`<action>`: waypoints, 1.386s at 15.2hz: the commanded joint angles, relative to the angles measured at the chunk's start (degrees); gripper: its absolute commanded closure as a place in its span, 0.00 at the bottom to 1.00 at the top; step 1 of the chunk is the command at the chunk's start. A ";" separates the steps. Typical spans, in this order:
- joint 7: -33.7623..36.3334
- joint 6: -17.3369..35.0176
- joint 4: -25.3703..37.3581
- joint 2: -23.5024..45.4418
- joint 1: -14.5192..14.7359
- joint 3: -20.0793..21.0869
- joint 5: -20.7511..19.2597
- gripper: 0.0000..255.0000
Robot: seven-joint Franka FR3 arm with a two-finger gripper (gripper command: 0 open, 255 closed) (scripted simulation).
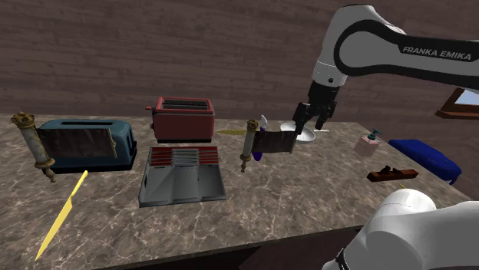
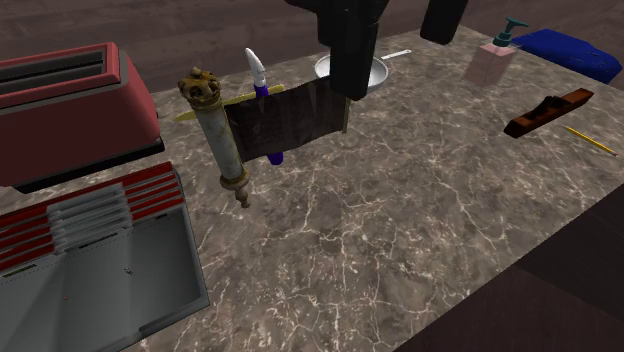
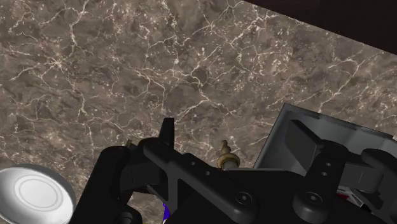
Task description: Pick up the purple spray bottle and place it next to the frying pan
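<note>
Stage: pre-grasp, nothing yet done | pincer (image 1: 312, 120): fingers apart, empty, above frying pan (image 1: 305, 135) | purple spray bottle (image 2: 262, 90): on table (image 1: 307, 192), behind scroll (image 2: 285, 120), at shoulder view's left of pan | remaining: grasp, lift, place.

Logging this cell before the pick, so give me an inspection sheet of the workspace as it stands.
Surface: marble counter.
Job's things: purple spray bottle, partly hidden by a scroll; pan a little beyond.
Clutter: red toaster, blue toaster, rack, second scroll, soap dispenser, blue pad, brown block, pencil.
Gripper: open, empty, by the pan.
Cables: nothing seen.
Surroundings: plank wall.
</note>
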 commanded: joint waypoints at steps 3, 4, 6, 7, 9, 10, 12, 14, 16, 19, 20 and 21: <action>-0.25 3.09 1.07 3.96 -0.38 -0.86 -0.34 0.00; -0.38 4.56 1.72 5.98 -0.55 -1.29 -0.47 0.00; -0.66 7.33 3.24 10.09 -0.87 -2.13 -0.64 0.00; -0.82 8.64 4.11 12.17 -1.02 -2.55 -0.68 0.00; -1.16 11.06 6.07 16.36 -1.29 -3.37 -0.65 0.00; -1.34 12.18 7.16 18.48 -1.41 -3.78 -0.59 0.00; -1.75 14.23 9.54 22.73 -1.66 -4.58 -0.35 0.00; -2.23 16.02 12.21 27.02 -1.90 -5.34 0.05 0.00; -2.76 17.54 15.15 31.33 -2.15 -6.09 0.60 0.00; -3.65 19.29 20.10 37.84 -2.59 -7.11 1.72 0.00; -3.96 19.73 21.90 40.03 -2.77 -7.41 2.16 0.00; -4.29 20.10 23.77 42.22 -2.97 -7.70 2.64 0.00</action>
